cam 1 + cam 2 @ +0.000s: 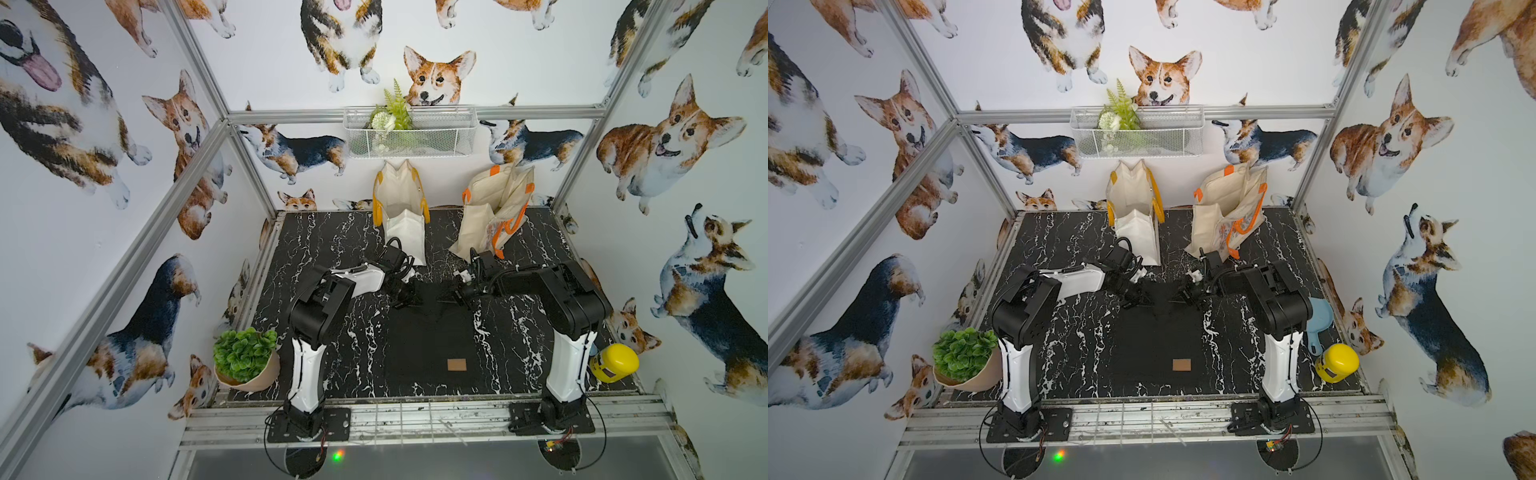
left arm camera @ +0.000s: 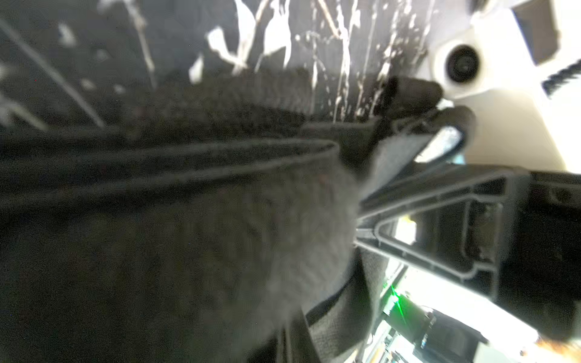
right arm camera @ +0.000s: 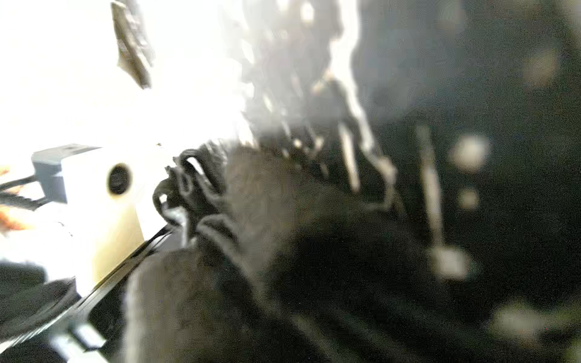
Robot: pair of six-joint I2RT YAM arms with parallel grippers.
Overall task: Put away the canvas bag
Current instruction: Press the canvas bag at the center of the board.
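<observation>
1. Presently the black canvas bag (image 1: 432, 340) lies flat on the table (image 1: 332, 332), its far edge caught between both sets of fingers.
2. Clamped tight on that edge: left gripper (image 1: 410, 300) and right gripper (image 1: 449, 298) (right wrist view blurred).
3. Both arms reach low, wrists turned inward.

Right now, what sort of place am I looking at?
Likely a staged robot test cell, not a home: an aluminium frame lined with corgi wallpaper, a left arm and right arm bolted to a front rail, and props like a potted plant at the marbled table's edge.
</observation>
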